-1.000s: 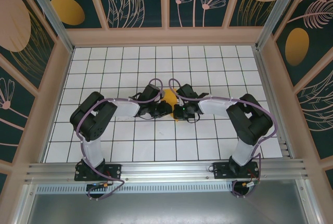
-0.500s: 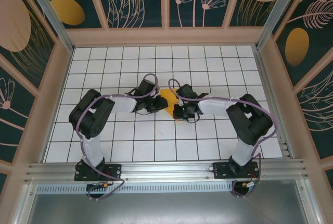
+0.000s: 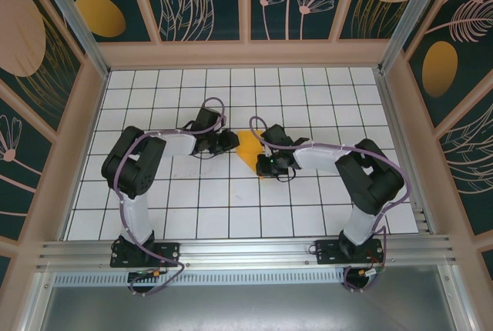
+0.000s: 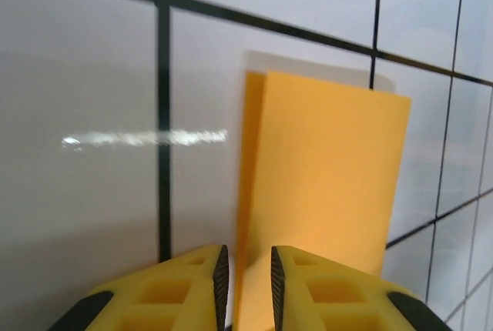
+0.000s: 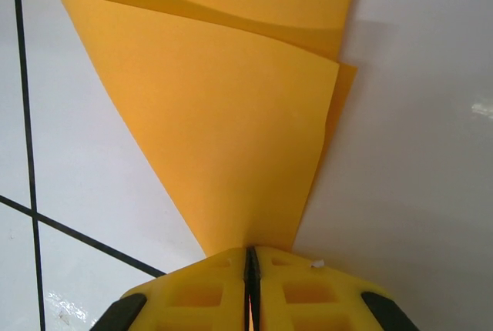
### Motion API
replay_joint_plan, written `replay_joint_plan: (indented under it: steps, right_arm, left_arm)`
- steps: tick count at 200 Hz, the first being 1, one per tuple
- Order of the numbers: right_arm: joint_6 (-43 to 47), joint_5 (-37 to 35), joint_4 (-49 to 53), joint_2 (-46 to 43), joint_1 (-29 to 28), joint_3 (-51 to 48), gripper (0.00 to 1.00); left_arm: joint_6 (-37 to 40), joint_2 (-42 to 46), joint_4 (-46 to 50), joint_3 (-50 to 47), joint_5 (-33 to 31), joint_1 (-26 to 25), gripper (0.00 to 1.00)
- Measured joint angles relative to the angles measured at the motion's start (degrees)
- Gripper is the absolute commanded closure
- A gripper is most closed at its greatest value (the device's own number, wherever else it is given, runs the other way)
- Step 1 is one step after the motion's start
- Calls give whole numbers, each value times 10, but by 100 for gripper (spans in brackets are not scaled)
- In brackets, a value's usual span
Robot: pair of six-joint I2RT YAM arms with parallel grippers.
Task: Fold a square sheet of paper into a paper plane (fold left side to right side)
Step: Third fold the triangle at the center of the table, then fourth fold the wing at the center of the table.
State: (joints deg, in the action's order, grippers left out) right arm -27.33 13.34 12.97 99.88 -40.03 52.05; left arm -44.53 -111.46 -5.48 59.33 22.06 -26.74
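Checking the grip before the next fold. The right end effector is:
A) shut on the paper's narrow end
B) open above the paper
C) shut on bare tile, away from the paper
A: in the right wrist view the right end effector has its fingers pressed together, with the narrow end of the paper pinched between them.

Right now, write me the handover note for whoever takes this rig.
Left gripper: jaws a narrow gap apart at the edge of the square sheet of paper, clamping nothing.
Right gripper: shut on a corner of the sheet.
Sheet: mid-table, doubled over, edges slightly offset, top layer bowed up.
Done: pointed folds made, side-to-side fold laid over, not pressed flat.
Left: flatten the crease, then make the plane's wing folds.
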Motion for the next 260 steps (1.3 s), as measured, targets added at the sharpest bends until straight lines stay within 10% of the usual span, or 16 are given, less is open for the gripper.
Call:
replay_joint_plan:
  steps: [114,260]
  right_arm:
    - [36,-58,21,-102,7,18,72]
    - [70,-109,25,12,22,75,78]
  left_arm:
    - [7,216,2,-121,-3,26,65]
    - [-45,102,-78,-132,57,-34,61]
